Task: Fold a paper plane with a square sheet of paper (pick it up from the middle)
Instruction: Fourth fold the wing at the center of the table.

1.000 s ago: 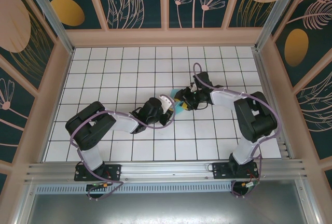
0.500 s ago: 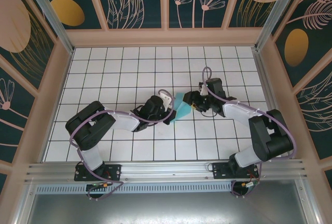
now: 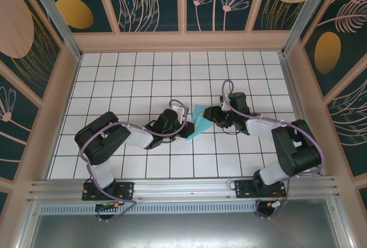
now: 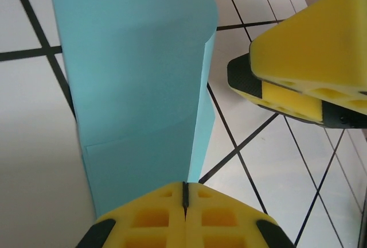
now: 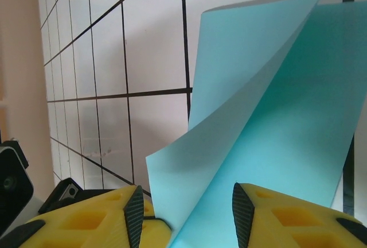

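Observation:
The square sheet of paper [image 3: 198, 121] is light blue and folded loosely over itself, lying near the middle of the white grid table. My left gripper [image 3: 186, 129] is shut on its near-left edge. In the left wrist view the yellow pads [image 4: 184, 196] meet on the folded paper [image 4: 137, 87], and the right gripper's fingers [image 4: 304, 70] hover at the upper right. My right gripper [image 3: 213, 116] stands open at the sheet's right side. In the right wrist view the bowed upper flap of the paper [image 5: 275, 144] rises between the spread fingers of that gripper [image 5: 186, 216], touching neither.
The white grid table [image 3: 143, 76] is boxed in by wooden-framed walls on the left, back and right. A metal rail [image 3: 183, 188] runs along the near edge by the arm bases. Both arms reach inward and crowd the centre.
The right gripper has drawn back slightly to the right but is still at the sheet, so more blue paper shows. Its jaws narrowed slightly. The left gripper stayed shut on the paper and barely moved.

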Controlling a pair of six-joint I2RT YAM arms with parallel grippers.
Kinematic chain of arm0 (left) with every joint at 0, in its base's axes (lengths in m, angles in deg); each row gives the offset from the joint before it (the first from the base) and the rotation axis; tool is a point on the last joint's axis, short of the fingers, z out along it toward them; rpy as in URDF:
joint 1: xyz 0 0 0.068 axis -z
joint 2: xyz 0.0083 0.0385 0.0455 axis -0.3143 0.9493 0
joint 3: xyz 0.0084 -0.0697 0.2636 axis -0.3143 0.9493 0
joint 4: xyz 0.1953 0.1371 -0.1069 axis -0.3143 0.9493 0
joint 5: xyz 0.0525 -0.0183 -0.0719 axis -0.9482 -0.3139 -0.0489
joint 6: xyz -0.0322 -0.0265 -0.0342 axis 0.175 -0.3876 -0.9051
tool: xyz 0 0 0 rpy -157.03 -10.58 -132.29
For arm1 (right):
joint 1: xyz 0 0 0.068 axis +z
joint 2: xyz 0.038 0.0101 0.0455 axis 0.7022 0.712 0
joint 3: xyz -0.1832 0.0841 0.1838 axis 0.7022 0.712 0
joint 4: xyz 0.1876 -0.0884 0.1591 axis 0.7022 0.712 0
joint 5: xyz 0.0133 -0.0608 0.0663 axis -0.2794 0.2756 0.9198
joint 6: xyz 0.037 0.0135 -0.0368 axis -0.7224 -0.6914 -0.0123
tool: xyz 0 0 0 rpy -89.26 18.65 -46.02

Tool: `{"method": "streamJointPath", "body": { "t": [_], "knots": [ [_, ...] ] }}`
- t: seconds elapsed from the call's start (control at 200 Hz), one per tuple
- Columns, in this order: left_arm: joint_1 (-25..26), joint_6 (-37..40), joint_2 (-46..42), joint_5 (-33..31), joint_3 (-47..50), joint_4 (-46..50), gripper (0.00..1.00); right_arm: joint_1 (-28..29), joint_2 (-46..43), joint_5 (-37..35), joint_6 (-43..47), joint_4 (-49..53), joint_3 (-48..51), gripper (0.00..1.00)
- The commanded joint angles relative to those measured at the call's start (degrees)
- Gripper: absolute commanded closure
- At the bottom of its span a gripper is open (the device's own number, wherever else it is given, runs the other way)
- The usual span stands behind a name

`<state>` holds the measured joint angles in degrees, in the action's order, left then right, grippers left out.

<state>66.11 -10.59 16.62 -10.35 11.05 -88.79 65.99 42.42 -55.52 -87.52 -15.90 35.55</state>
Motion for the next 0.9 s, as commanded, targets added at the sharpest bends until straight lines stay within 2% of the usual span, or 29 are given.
{"method": "streamJointPath", "body": {
  "t": [0.0,0.155,0.505,0.696,0.891],
  "knots": [
    [-0.11,-5.37,0.77,0.45,1.89,-6.81,1.00,-0.42,2.67,2.83,1.21,-4.05,0.50,0.54],
    [-0.16,-8.06,1.27,0.26,2.56,-9.44,1.00,-0.34,5.96,6.42,1.70,-4.72,-1.08,0.54],
    [-0.27,-11.18,2.63,-0.23,2.41,-9.75,1.00,-0.27,10.46,5.29,2.81,-1.54,-4.02,0.54],
    [-0.34,-12.75,3.71,0.77,2.01,-10.26,0.96,0.15,12.36,3.34,3.31,1.13,-5.41,0.54],
    [-0.37,-12.68,4.23,1.49,1.13,-9.70,0.87,0.93,13.80,0.72,3.94,4.23,-6.63,0.54]
  ]
}}
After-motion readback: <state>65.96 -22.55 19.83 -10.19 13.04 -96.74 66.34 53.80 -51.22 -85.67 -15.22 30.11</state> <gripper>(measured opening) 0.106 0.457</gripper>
